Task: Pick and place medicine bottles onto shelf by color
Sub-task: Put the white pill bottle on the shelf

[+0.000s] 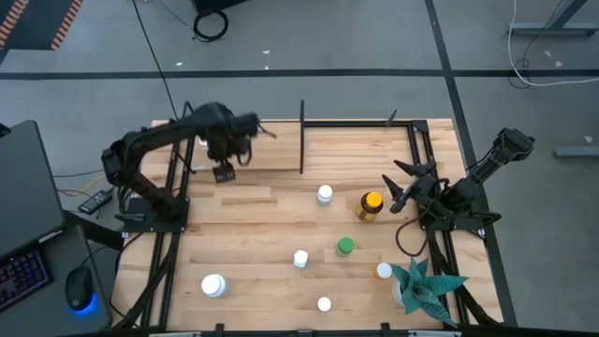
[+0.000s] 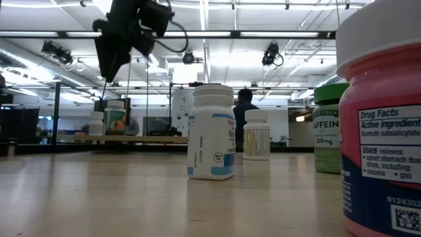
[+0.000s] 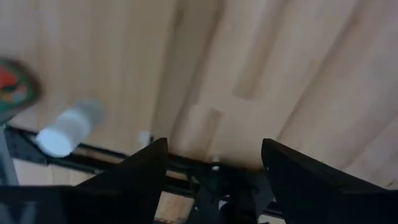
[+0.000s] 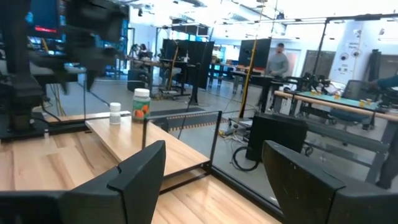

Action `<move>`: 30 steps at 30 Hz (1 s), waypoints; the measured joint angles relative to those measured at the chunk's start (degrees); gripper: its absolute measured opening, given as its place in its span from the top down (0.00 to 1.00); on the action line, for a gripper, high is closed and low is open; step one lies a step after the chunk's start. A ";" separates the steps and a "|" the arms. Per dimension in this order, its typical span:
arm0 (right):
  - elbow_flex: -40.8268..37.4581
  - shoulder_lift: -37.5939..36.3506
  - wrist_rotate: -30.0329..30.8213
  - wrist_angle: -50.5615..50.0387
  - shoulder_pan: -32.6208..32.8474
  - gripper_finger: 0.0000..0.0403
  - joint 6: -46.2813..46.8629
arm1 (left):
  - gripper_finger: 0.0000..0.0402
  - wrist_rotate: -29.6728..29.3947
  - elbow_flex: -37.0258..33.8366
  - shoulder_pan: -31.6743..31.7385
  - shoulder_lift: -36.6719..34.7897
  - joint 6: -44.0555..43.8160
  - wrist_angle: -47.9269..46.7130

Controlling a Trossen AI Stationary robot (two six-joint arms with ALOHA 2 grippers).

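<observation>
My left gripper (image 1: 225,173) hangs open, pointing down, above the table just in front of the shelf's (image 1: 356,145) left part, with nothing between its fingers (image 3: 214,146). A small white bottle (image 4: 115,113) and a white-capped bottle with a green-and-orange label (image 4: 141,103) stand upright on the shelf plank. Several more bottles stand upright on the tabletop: a white one (image 1: 324,195), the amber one with a yellow cap (image 1: 371,206), a green-capped one (image 1: 345,247) and a white-capped pink one (image 1: 384,271). My right gripper (image 1: 402,192) waits open and level at the table's right side.
A black upright frame stands at the shelf's right end. A teal spiky plant (image 1: 426,285) stands at the near right corner. More white bottles (image 1: 213,285) (image 1: 300,258) (image 1: 324,303) stand toward the near edge. A pink bottle (image 2: 381,125) fills the low view's right side.
</observation>
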 joint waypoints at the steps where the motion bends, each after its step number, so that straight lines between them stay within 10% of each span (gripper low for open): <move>1: 0.00 0.00 0.30 0.00 0.00 0.32 0.02 | 0.35 0.02 0.00 -2.93 0.00 -2.03 -0.01; 14: 0.00 0.00 -4.69 0.00 2.31 0.32 4.12 | 0.36 12.01 0.00 -36.50 -0.11 -32.82 1.78; 30: 0.00 5.71 -6.07 -3.89 2.34 0.32 21.83 | 0.42 17.47 2.52 -58.79 -0.17 -65.45 18.25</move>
